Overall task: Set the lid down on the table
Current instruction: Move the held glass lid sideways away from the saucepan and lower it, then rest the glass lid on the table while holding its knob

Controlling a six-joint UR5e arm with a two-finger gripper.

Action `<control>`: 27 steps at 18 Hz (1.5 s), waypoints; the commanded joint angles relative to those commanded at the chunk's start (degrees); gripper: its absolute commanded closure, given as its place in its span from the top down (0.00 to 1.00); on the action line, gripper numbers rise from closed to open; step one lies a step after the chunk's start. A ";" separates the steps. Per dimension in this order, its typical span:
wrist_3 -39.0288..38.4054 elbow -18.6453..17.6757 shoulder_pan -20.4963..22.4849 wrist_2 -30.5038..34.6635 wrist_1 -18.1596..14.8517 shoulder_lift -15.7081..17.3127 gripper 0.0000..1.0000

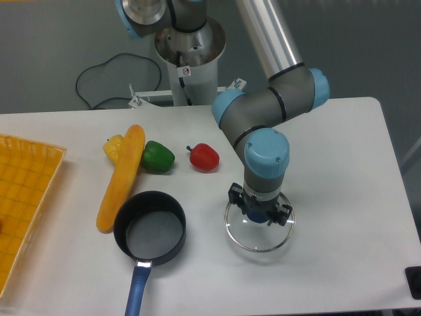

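Note:
The lid is a round clear glass disc with a thin silver rim, lying flat at or just above the white table, right of the pot. My gripper points straight down over the lid's centre. Its fingers are closed around the dark blue knob, which mostly hides under them. I cannot tell whether the rim touches the tabletop.
A black saucepan with a blue handle stands left of the lid, uncovered. Behind it lie a red pepper, a green pepper, a long orange vegetable and a yellow piece. A yellow grid tray sits at the left edge.

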 joint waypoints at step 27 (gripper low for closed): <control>0.00 0.18 1.05 -4.75 0.00 -2.02 0.56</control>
